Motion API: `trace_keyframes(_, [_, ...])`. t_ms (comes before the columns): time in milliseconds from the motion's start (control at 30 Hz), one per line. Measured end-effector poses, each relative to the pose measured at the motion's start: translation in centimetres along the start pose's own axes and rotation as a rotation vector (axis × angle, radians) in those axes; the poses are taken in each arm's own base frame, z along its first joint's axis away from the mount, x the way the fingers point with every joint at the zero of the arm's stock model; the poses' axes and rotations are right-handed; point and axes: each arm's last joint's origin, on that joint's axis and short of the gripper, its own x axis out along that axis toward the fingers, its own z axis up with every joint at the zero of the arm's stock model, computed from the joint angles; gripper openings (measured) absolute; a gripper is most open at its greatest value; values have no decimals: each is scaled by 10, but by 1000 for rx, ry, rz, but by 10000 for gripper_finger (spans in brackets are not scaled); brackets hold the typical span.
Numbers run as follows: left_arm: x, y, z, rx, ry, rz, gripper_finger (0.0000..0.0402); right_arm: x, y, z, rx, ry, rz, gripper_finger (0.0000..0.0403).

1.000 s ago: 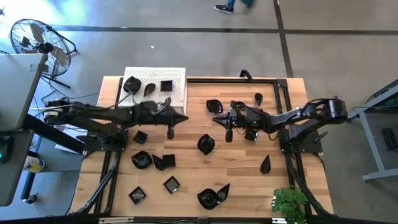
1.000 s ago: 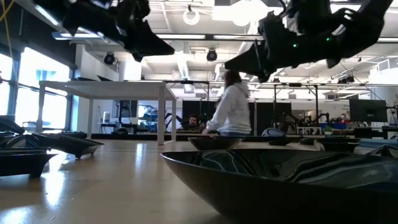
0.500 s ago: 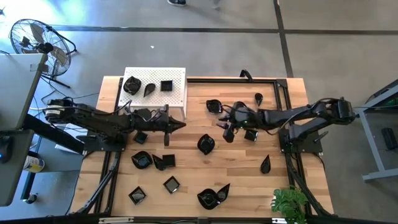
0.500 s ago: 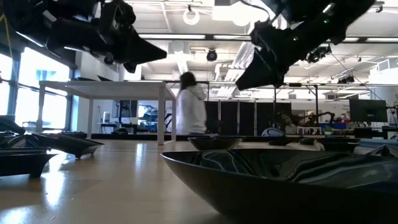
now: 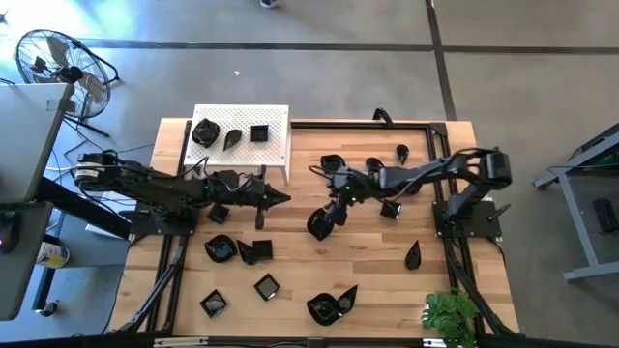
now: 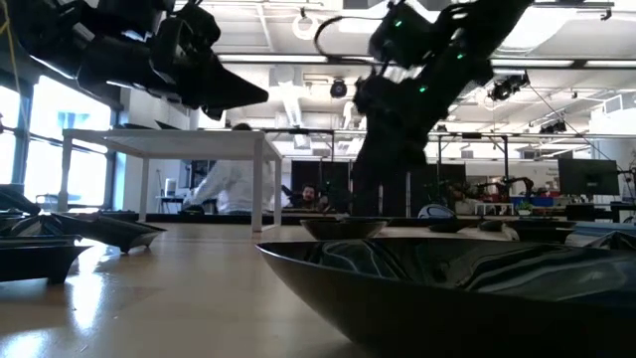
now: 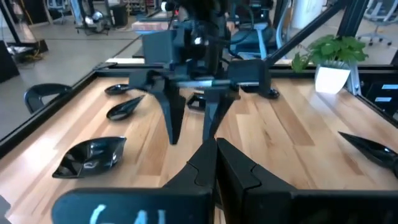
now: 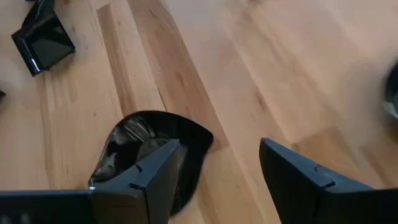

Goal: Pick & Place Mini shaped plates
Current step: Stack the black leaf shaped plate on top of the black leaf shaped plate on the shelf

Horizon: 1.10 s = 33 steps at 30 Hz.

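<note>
Fingers [image 8: 155,177] of the right gripper [image 5: 334,208] are spread over a plate [image 5: 320,223] at counter [image 5: 387,280] centre; its glossy rim may slip sideways toward 9 o'clock.

Wooden plank tabletop [image 5: 377,271] seen from above. A white perforated stand [image 5: 276,135] sits at the far left corner, overhanging the far edge. Black plates lie scattered on the bare wood: a round plate [image 5: 320,223] near the centre; a square plate [image 5: 219,214] toward the left edge, with a wavy plate [image 5: 220,249] and another square plate [image 5: 255,250] just nearer; two small square plates [image 5: 214,304] [image 5: 266,286] toward the near left corner; a leaf plate [image 5: 330,305] at the near edge; a teardrop plate [image 5: 413,255] toward the right edge; several more [image 5: 332,163] near the far edge. A potted plant [image 5: 450,316] stands at the near right corner.
</note>
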Motion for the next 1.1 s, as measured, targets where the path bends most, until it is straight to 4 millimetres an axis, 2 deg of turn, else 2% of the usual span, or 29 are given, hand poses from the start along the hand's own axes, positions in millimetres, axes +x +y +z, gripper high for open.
trace_keyframes(267, [0, 0, 0, 0, 4, 1, 1, 28, -7, 1, 50, 79, 7, 169])
trace_keyframes(667, [0, 0, 0, 0, 4, 1, 1, 32, -8, -2, 85, 102, 15, 81])
trace_keyframes(1000, [0, 0, 0, 0, 4, 2, 1, 33, -10, -7, 82, 112, 7, 72])
trace_keyframes(1100, [0, 0, 0, 0, 4, 2, 1, 31, -10, -7, 29, 109, 8, 72])
